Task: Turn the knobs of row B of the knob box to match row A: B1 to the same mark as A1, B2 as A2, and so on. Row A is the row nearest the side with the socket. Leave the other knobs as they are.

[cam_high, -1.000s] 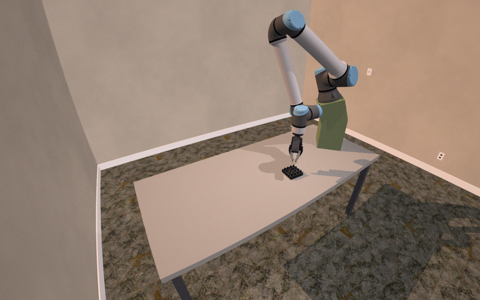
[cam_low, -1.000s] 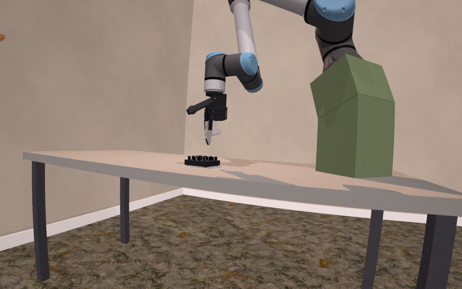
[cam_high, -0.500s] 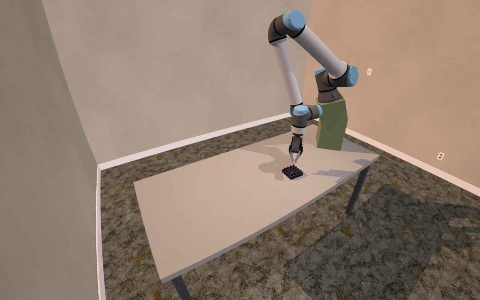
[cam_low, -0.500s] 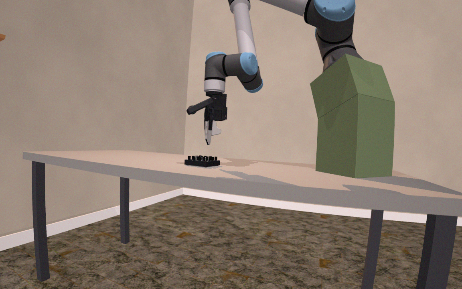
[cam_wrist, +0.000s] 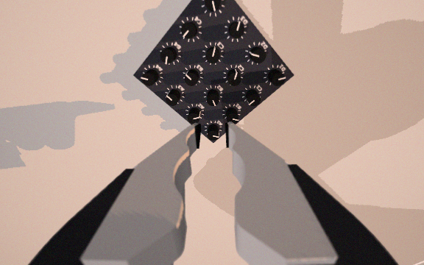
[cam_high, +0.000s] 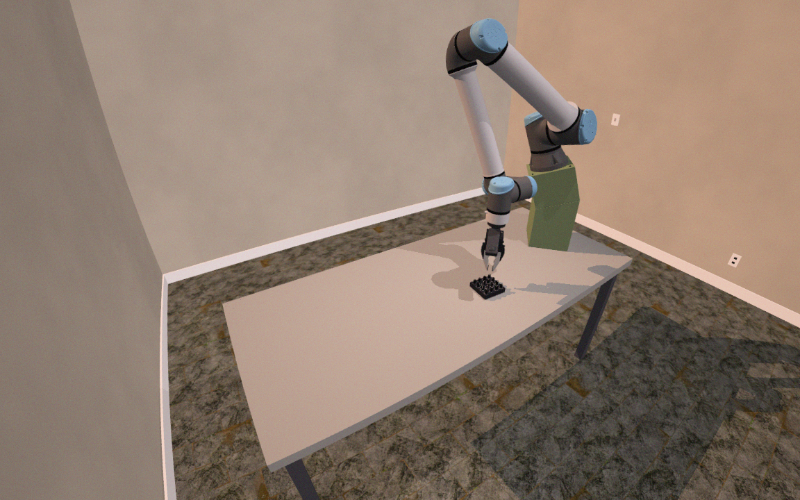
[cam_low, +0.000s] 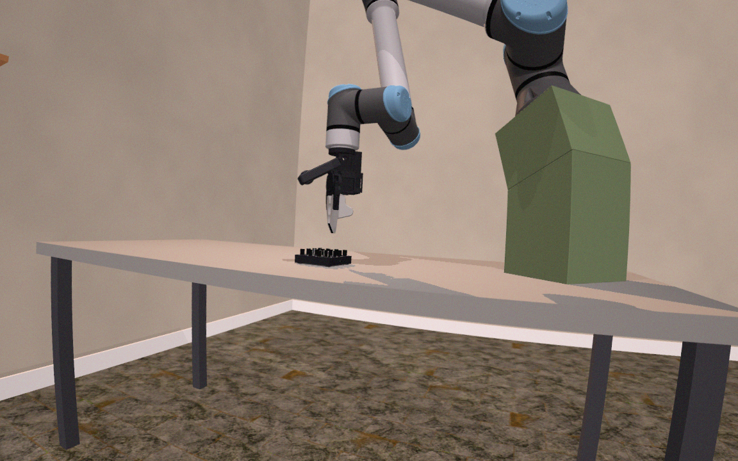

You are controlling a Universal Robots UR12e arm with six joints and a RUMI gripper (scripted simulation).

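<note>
The black knob box (cam_high: 485,287) (cam_low: 323,259) (cam_wrist: 213,40) lies on the table, cornerwise in the wrist view. In that view, knob A1 (cam_wrist: 213,130) is at the near corner; its line and that of B1 (cam_wrist: 232,112) point to the lower right. A2 (cam_wrist: 195,112) has a line low on its right; B2 (cam_wrist: 213,96) points nearly down. A3 (cam_wrist: 174,96) and B3 (cam_wrist: 192,76) point left and slightly up. A4 (cam_wrist: 151,76) points left, B4 (cam_wrist: 168,55) down. My gripper (cam_high: 489,269) (cam_low: 332,231) (cam_wrist: 213,124) is narrowly open and empty, above the box's near corner.
The pale table (cam_high: 353,342) (cam_low: 159,257) carries the box. The green robot pedestal (cam_high: 552,208) (cam_low: 566,200) stands at one end of the table. Shadows of the arm fall around the box. Knob rows C and D lie beyond row B.
</note>
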